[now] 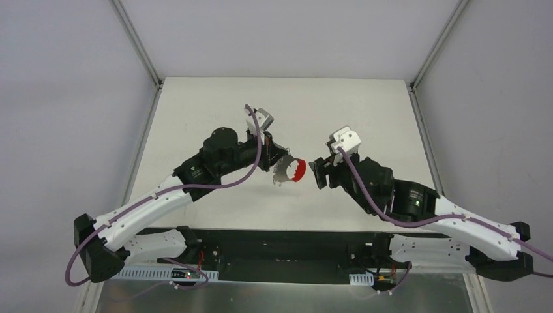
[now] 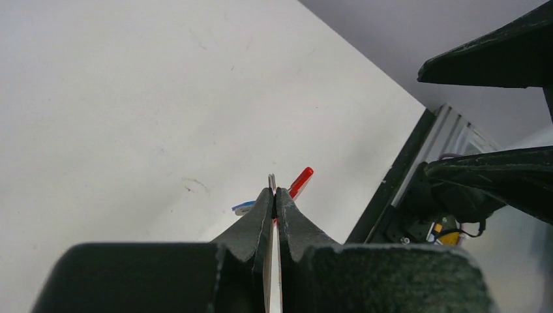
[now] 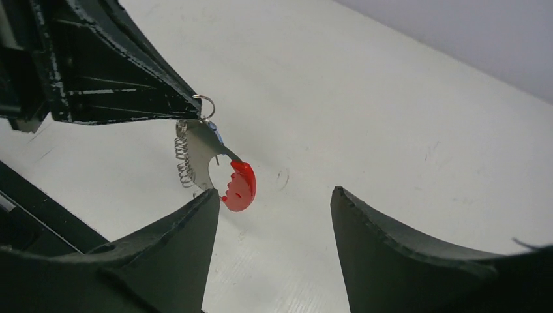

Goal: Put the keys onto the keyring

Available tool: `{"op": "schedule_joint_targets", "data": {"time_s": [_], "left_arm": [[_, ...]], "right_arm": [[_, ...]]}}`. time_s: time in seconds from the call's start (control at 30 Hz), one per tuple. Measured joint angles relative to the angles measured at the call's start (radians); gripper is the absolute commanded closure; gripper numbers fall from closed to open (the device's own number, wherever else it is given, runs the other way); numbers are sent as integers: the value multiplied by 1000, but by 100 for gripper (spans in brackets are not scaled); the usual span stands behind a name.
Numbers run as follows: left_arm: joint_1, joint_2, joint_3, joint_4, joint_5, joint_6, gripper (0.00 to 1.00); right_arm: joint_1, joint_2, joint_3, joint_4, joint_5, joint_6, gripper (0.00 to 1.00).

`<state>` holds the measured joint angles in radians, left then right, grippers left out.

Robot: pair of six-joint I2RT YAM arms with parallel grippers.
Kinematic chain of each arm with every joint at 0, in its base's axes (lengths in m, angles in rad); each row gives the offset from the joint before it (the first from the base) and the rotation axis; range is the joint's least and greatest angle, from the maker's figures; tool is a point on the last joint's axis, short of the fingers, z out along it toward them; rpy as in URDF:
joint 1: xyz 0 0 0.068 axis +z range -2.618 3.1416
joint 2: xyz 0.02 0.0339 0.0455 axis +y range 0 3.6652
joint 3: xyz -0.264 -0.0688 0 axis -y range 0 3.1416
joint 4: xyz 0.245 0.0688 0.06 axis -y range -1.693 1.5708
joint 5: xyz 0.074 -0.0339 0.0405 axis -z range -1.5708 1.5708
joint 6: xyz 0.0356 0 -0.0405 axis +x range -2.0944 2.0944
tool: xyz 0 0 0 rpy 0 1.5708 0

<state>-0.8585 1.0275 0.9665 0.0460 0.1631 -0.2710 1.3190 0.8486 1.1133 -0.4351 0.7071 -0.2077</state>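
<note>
My left gripper [image 1: 274,160] is shut on a small silver ring [image 3: 204,104] at the top of the keyring and holds the bunch above the table. Below its tips hang coiled wire rings [image 3: 184,160], a flat grey metal piece [image 3: 199,151] and the red curved strip [image 3: 240,186] [image 1: 297,170]. Of the keys, only a sliver of the blue tag [image 2: 242,207] shows beside the left fingertips [image 2: 264,202]; it also shows in the right wrist view [image 3: 218,138]. My right gripper [image 3: 274,195] [image 1: 317,173] is open and empty, just right of the red strip and not touching it.
The white table [image 1: 365,117] lies under both arms. A black frame [image 2: 391,189] runs along its near edge. Grey walls [image 1: 456,39] close in the back and sides.
</note>
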Motion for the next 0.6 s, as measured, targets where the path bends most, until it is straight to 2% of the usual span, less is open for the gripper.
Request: {"op": "schedule_joint_targets", "data": {"time_s": [0.2,0.43,0.6], "left_arm": [[11,112,0,-32,-72,-7,100],[95,201,-48,3,-94,-66,100],[190,292,-123,95,-39,-152,100]], "right_arm": [[-170,35,-99,-59,-99,201,32],[-255,56,-201,-83,-172,343,31],[-285,60,-248,-86,-207,419,31]]}}
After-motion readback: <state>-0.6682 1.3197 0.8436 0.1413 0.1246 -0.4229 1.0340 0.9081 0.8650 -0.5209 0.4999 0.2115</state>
